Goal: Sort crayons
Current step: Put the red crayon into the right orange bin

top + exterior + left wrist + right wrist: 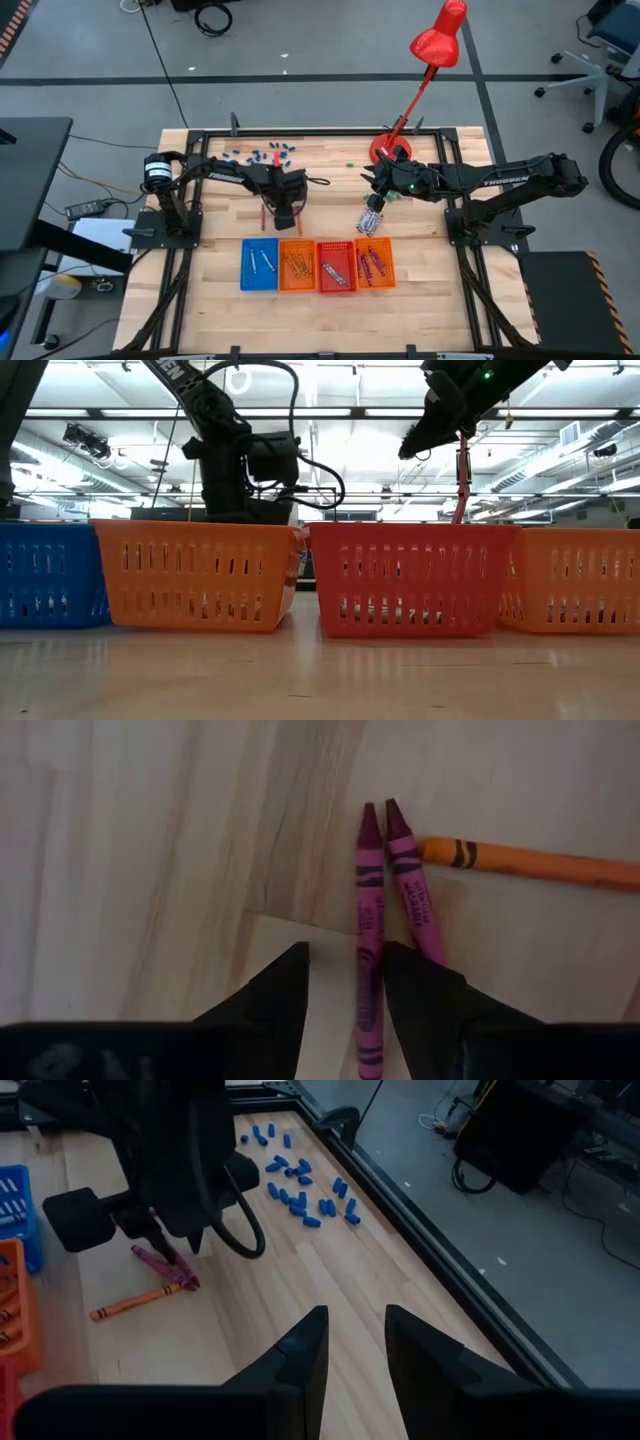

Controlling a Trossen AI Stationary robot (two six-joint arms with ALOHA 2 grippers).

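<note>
- A black tabletop piece (35, 180) lies off the table's left edge, with a grey power strip (88, 209) on the floor beside it.
- The left gripper (345, 982) is down at the table (210, 210), left of centre. Its fingers (275, 995) stand apart, astride one of two magenta crayons (370, 890) lying side by side. Whether the pads touch the crayon cannot be made out.
- An orange crayon (530, 862) lies just beside the magenta tips, pointing away to one side.
- Print runs along the magenta wrappers but is too small to read.
- Stubby blue bits (262, 153) are scattered along the far edge, behind the left arm.
- Four small trays sit in a row near the middle of the table: a blue tray (244, 268) with pale sticks, an orange tray (283, 270) with orange sticks, a red tray (321, 270) with greyish ones, and another orange tray (390, 266) with magenta ones.
- From table height the tray walls hide most of their contents.
- A red lamp (438, 38) rises from the far edge, right of centre.
- The right gripper (356, 1342) hangs above the table, just beyond the rightmost tray. Its jaws are parted, nothing visible between them.
- White lettering on the right arm (510, 178) reads "TROSSEN".
</note>
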